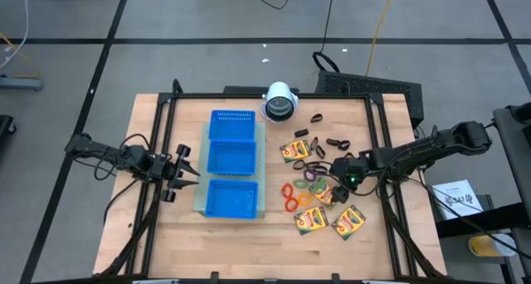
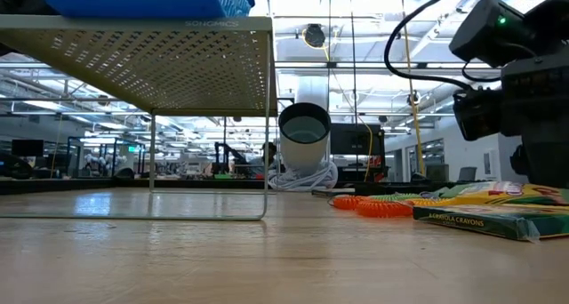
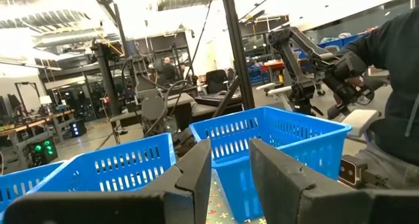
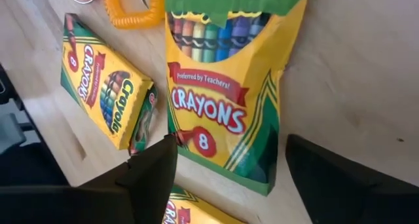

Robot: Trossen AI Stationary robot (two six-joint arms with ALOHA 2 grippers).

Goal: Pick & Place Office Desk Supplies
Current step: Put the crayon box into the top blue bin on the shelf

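Progress: we judge the task barely begun; all three compartments of the blue tray point(image 1: 232, 164) look bare, and every supply we see lies on the worktop point(image 1: 166, 234) to the tray's right.
Step in hand: the right tool point(image 1: 338, 174) hangs over the pile, fingers spread on either side of a crayon box point(image 4: 229, 86) that lies flat beneath; nothing is pinched yet.
Left tool point(image 1: 184, 173): waits just left of the tray, fingers slightly parted, holding nothing.
Left to do: we reckon every box, ring and clip remains to be moved.
Crayon boxes: we count four from above, one near the clips point(image 1: 294, 149), one under the right tool, two nearest the front edge point(image 1: 312, 220).
Rings: about four, red and orange point(image 1: 290, 194) among them, others partly hidden by the arm.
Clips: about eight black ones point(image 1: 316, 118), though they are small and we may miscount.
White cylinder point(image 1: 280, 101): one, behind the tray.
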